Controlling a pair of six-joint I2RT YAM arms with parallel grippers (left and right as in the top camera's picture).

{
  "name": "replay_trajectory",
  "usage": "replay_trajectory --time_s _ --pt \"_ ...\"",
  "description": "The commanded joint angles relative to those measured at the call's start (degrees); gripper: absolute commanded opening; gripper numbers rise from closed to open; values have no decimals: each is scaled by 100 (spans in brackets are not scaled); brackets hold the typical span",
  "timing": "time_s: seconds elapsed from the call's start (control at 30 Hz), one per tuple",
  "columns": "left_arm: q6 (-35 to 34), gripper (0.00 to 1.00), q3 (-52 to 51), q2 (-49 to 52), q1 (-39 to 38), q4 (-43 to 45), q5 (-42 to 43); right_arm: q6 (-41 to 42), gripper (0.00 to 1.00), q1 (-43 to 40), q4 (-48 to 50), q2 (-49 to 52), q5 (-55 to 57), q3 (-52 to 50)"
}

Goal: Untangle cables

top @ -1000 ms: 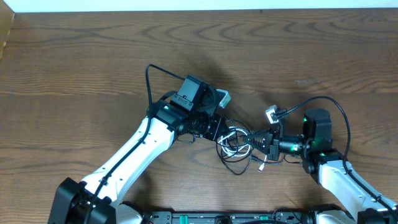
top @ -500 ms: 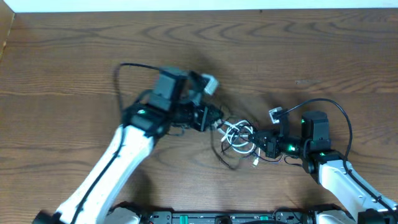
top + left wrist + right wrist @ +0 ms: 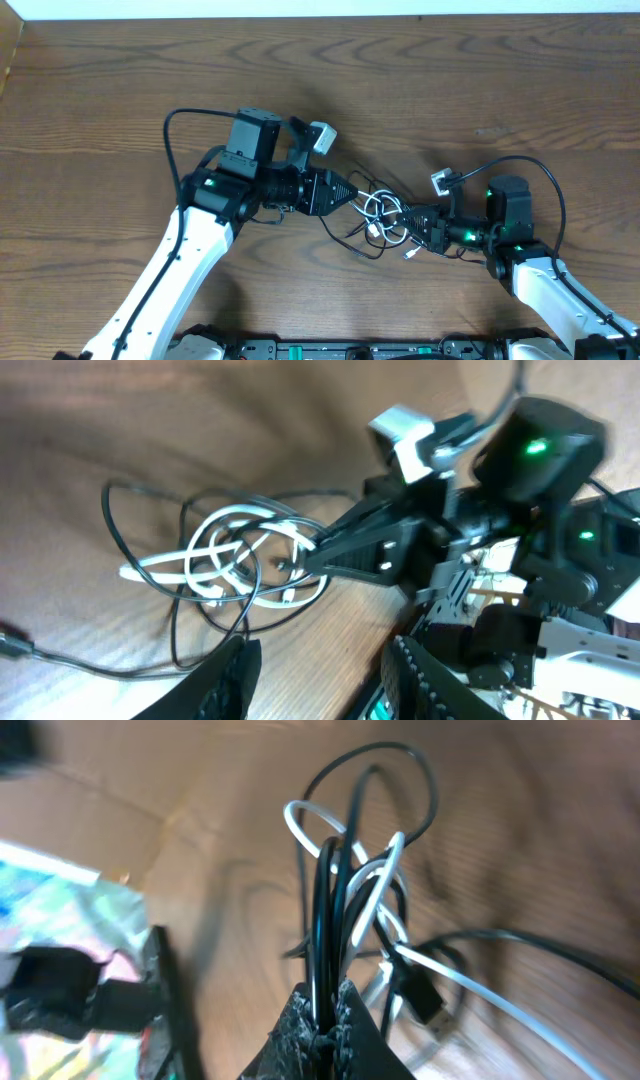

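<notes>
At the near edge of the wooden table (image 3: 100,90), the left arm (image 3: 190,250) and the right arm (image 3: 545,285) rise from their bases and angle inward toward each other. The right arm lies low along the near right side. Its wrist camera shows the right gripper (image 3: 325,1010) with its jaws pressed together, pinching a bunch of black and white strands where they stand up out of the tangle. Just past those fingertips sit the cables (image 3: 378,218), a small knot of white loops wound through thin black ones, held up off the wood between the two grippers, slightly right of the table's middle. A white plug end (image 3: 410,253) sticks out on the near side of the knot, and a loose black loop sags toward the near edge. On the other side of the knot, the left gripper (image 3: 322,650) points at it from the left. Its two fingers are spread with only bare wood between them, and their tips are near the outermost black loop but not closed on any strand. In the left wrist view a single black cord (image 3: 60,655) trails away from the bundle across the wood toward the frame's edge. Beyond the grippers the table runs bare to its far edge, where a pale strip (image 3: 300,8) borders it.
</notes>
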Motion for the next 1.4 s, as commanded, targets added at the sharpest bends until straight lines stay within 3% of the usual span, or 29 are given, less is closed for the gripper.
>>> replay_trajectory --time_s 0.0,0.23,0.53,1.07,1.27,1.37 --pt "-2 44 17 247 13 -162 -59 -247 1 -24 299 4 -1213 -9" --pt "-79 43 17 776 -181 -221 -11 -420 1 -24 505 4 -1849 -9" --pt "-184 43 17 1499 -935 509 -83 -496 1 -24 540 4 -2118 -9" --pt "-251 38 20 1574 -984 1091 -719 -625 1 -24 638 4 -2492 -11" --pt "-275 36 20 1545 -881 1720 203 -645 1 -24 616 4 -2492 -11" --pt "-402 36 20 1547 -883 1733 267 -645 1 -24 616 4 -2494 -11"
